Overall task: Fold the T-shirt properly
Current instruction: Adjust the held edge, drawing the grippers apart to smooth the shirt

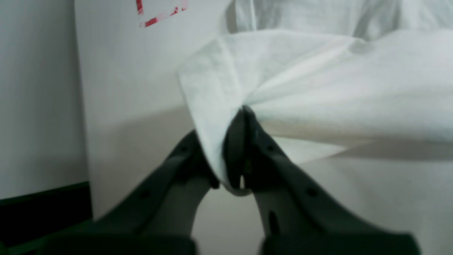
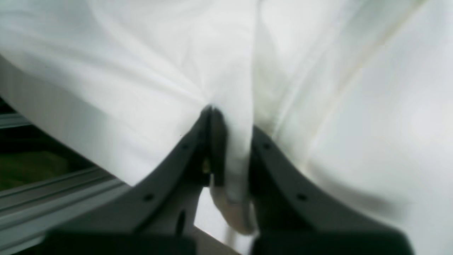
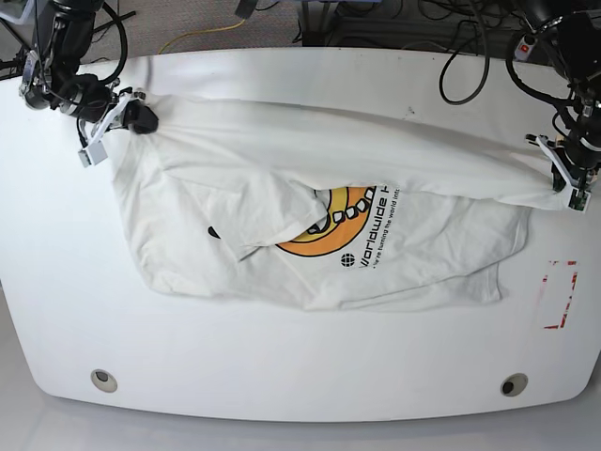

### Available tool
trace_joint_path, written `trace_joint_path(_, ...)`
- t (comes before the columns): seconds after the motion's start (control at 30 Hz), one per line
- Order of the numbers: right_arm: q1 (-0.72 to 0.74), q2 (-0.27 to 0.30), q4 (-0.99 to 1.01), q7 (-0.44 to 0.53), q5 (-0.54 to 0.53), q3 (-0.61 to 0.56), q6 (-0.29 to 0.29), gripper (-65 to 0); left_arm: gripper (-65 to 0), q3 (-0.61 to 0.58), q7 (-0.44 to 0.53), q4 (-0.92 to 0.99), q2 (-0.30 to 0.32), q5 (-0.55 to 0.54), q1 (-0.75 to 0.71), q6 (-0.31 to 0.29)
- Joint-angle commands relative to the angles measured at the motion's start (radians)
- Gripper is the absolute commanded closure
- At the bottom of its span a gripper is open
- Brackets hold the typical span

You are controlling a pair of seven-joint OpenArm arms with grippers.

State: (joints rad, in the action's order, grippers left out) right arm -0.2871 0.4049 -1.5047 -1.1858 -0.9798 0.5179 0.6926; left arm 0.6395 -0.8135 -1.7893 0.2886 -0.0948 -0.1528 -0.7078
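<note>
The off-white T-shirt [image 3: 310,188] lies across the white table [image 3: 300,366], its far edge lifted and stretched between my two grippers. Its orange and black chest graphic [image 3: 329,225] and black lettering peek out from under a folded-over layer. At the base view's right, the left gripper [image 3: 566,191] is shut on a fold of cloth; the left wrist view shows the left gripper [image 1: 244,115] pinching the shirt's edge [image 1: 212,106]. At the far left, the right gripper [image 3: 139,118] is shut on the shirt, with a strip of fabric [image 2: 233,148] between the fingers of the right gripper [image 2: 230,124].
A red dashed rectangle [image 3: 559,293] is marked on the table near the right edge, also visible as red marks [image 1: 161,12]. Two round holes [image 3: 104,380] [image 3: 514,383] sit near the front edge. Cables [image 3: 470,56] hang behind. An aluminium rail [image 2: 53,198] runs below the table.
</note>
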Motion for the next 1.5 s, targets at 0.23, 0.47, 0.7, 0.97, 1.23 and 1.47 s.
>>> trace_joint_path(0.23, -0.001, 0.019, -0.020, 0.013, 0.038, 0.009, 0.006, 0.0, -1.0, -0.043, 0.021, 0.217, 0.056, 0.010, 0.155, 0.010)
trace_joint_path(0.47, 0.002, 0.019, -0.020, 0.013, 0.038, 0.009, 0.006, 0.0, -10.6, -0.100, 0.023, 0.395, 0.107, 0.008, 0.252, 0.010)
trace_joint_path(0.7, 0.004, 0.019, -0.020, 0.013, 0.037, 0.009, 0.006, 0.0, -39.3, -0.106, 0.023, 0.512, 0.126, 0.004, 0.335, 0.010)
trace_joint_path(0.97, 0.002, 0.018, -0.079, 0.013, 0.038, 0.009, 0.006, 0.0, -39.7, -0.103, -0.033, 0.466, 0.222, -0.210, 0.358, 0.010)
trace_joint_path(1.23, 0.004, 0.018, -0.127, 0.013, 0.038, 0.009, 0.006, -3.3, -40.0, -0.066, -0.149, 0.431, 0.300, -0.509, 0.236, 0.010)
trace_joint_path(1.47, 0.002, 0.018, -0.127, 0.013, 0.038, 0.009, 0.006, -5.7, -40.1, -0.039, -0.148, 0.431, 0.298, -0.626, 0.195, 0.010)
